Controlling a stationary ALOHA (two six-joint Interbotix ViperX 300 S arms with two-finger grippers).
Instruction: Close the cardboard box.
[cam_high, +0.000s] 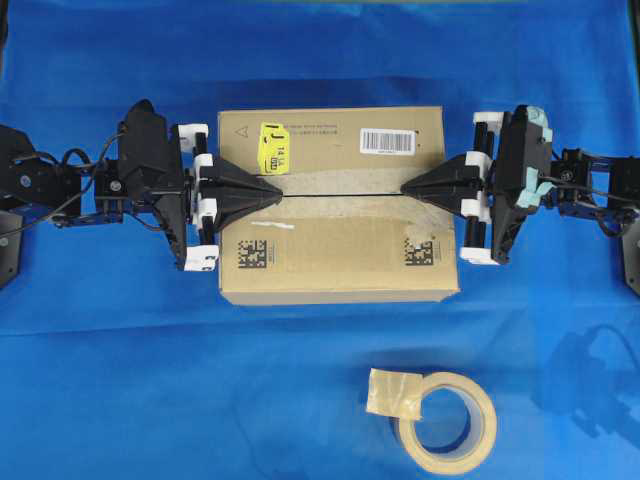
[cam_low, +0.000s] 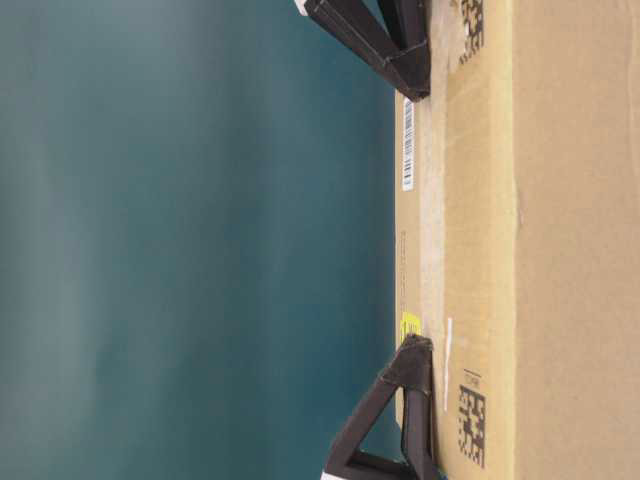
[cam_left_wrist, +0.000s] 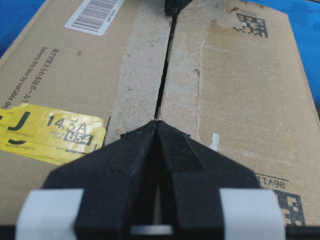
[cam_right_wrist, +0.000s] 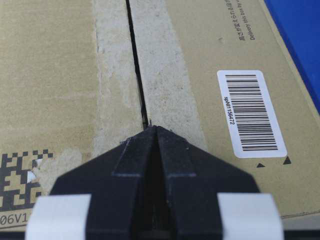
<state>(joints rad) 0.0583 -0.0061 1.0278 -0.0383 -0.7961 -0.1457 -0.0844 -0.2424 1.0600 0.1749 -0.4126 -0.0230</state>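
Large brown corrugated cardboard box (cam_high: 335, 205) between both grippers, flaps down, centre seam a thin slit. Left gripper (cam_high: 276, 193) and right gripper (cam_high: 404, 189): fingers pinched together, holding nothing, tips on seam ends. Best to press evenly straight down, both flaps flush. Scuffed, pale matte tape residue beside tips.
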